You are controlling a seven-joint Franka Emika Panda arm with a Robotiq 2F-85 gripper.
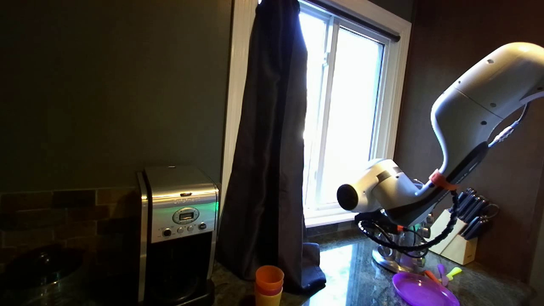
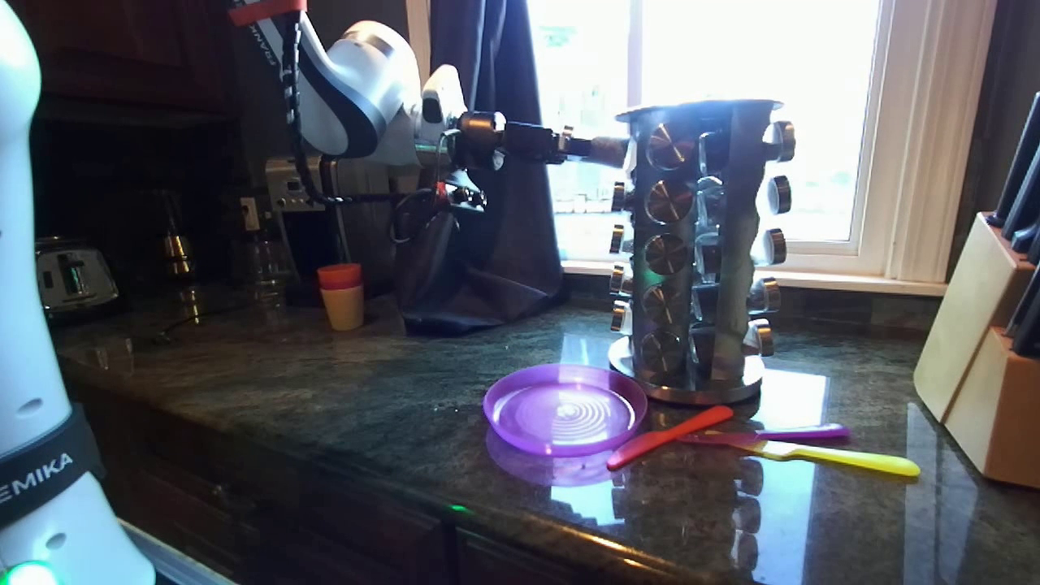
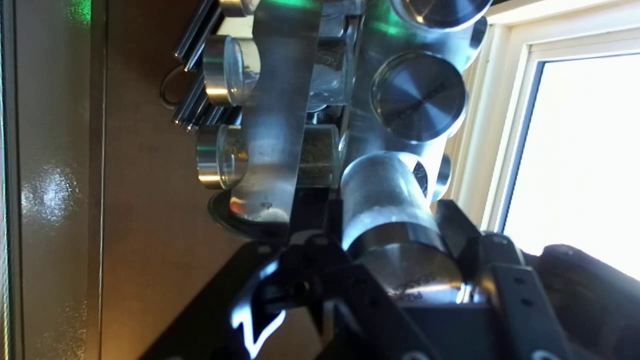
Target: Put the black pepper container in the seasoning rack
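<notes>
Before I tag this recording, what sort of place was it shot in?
Most likely a kitchen, perhaps in a home: a silver-fronted coffee maker, a pale knife block with dark handles and a tall metal seasoning rack are all in view.

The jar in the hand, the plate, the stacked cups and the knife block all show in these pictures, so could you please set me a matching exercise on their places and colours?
Column one
1. The jar in the hand
2. The plate
3. The stacked cups
4. The knife block

Column two
A. Orange at the top, yellow at the bottom
B. At the top tier of the seasoning rack
C. Pale, with dark handles
D. Purple, near the foot of the seasoning rack

Right pairs: 1-B; 2-D; 3-A; 4-C
</notes>
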